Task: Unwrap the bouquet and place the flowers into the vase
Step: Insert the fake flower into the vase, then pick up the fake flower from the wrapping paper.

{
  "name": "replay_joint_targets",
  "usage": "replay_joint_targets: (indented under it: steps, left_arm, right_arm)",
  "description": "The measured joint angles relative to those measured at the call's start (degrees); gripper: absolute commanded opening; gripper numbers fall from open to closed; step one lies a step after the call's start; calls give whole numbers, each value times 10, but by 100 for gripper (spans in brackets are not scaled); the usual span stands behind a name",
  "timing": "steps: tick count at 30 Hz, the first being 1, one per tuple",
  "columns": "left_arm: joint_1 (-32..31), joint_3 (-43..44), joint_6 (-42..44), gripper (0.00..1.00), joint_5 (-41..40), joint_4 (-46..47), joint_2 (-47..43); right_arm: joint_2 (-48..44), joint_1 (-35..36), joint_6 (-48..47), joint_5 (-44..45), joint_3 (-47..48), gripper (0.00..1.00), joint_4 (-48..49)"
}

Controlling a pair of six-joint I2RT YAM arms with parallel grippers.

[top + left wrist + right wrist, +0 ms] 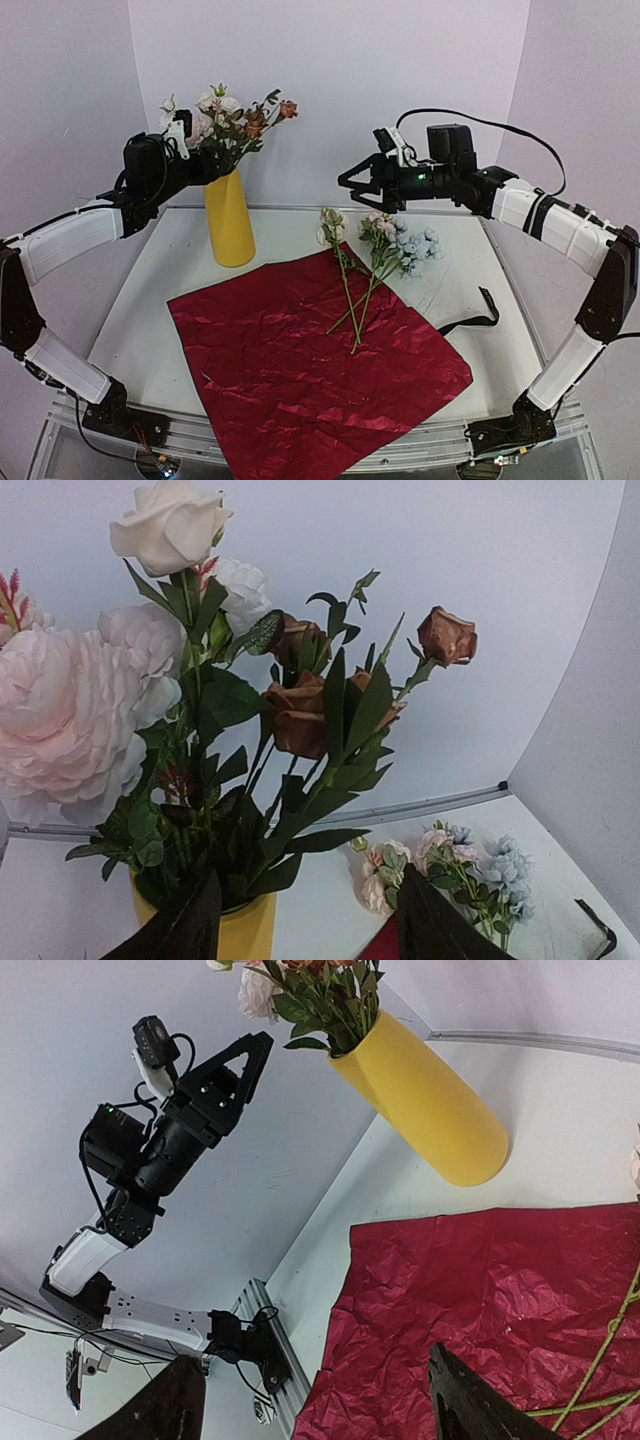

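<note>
The yellow vase [230,225] stands at the back left with several flowers [235,120] in it: white, pink and rust blooms. My left gripper [207,165] is open at the vase's mouth, its fingers [185,930] short of the stems and rim [245,930], gripping nothing. The bouquet is undone: its dark red wrapping paper [310,360] lies spread flat. Loose flowers [365,260] lie with stems on the paper's far edge, their pale pink and cream blooms on the table beside pale blue ones. My right gripper [350,183] hovers open above them, empty [315,1415].
A black ribbon [472,320] lies on the table right of the paper. The white back wall rises close behind the vase. The paper's near corner hangs over the table's front rail [430,445].
</note>
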Motion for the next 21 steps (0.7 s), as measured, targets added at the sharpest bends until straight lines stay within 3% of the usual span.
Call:
replay_joint_targets:
  steps: [15,21]
  left_arm:
    - [0,137,74,52,15,-52,117]
    - [0,154,96,30,14,-64,140]
  right_arm:
    - [0,0,0,3,0,77,0]
    - [0,0,0,5,0,77,0]
